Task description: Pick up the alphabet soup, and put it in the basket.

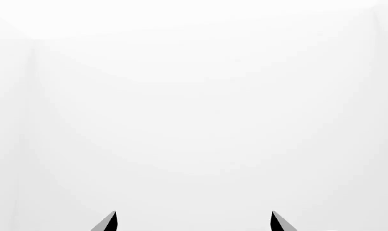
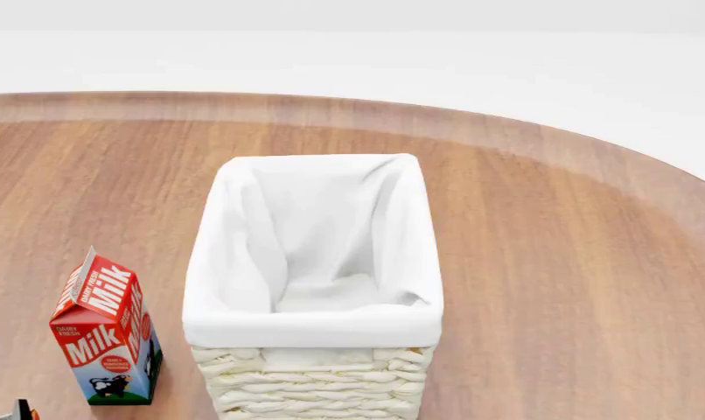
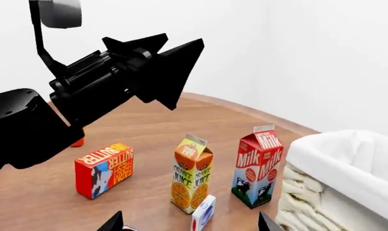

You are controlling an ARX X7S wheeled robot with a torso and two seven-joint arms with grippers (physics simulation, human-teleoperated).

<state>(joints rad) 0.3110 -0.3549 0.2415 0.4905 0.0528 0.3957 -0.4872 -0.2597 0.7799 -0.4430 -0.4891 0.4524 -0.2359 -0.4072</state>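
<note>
Basket (image 2: 314,324): a cream-white woven wicker basket with a white cloth lining folded over its rim is seen standing on the tabletop (image 2: 562,262) at the centre of the head view; nothing is seen inside it but the lining. In the right wrist view one corner of it is seen at 4 o'clock.
Alphabet soup: no blue-labelled can can be made out in any view, so its place cannot be told.
Milk carton (image 2: 105,331): stood upright just beside the basket, at 8 o'clock from it in the head view; red top, white and blue lower part with a cow picture.
Orange juice carton (image 3: 192,174): seen upright in the right wrist view, near the milk carton on the side away from the basket.
Butter box (image 3: 105,169): a red and orange box set further out beyond the juice carton.
Small white-and-blue carton (image 3: 203,213): seen close before the juice carton, tilted.
Left gripper (image 1: 194,222): two dark fingertips are shown well apart against a plain white background; the jaws are spread, with nothing between them.
Right gripper (image 3: 190,225): only two dark tips are shown apart; jaws parted, nothing held.
Left arm (image 3: 84,91): seen black and raised above the tabletop in the right wrist view.
</note>
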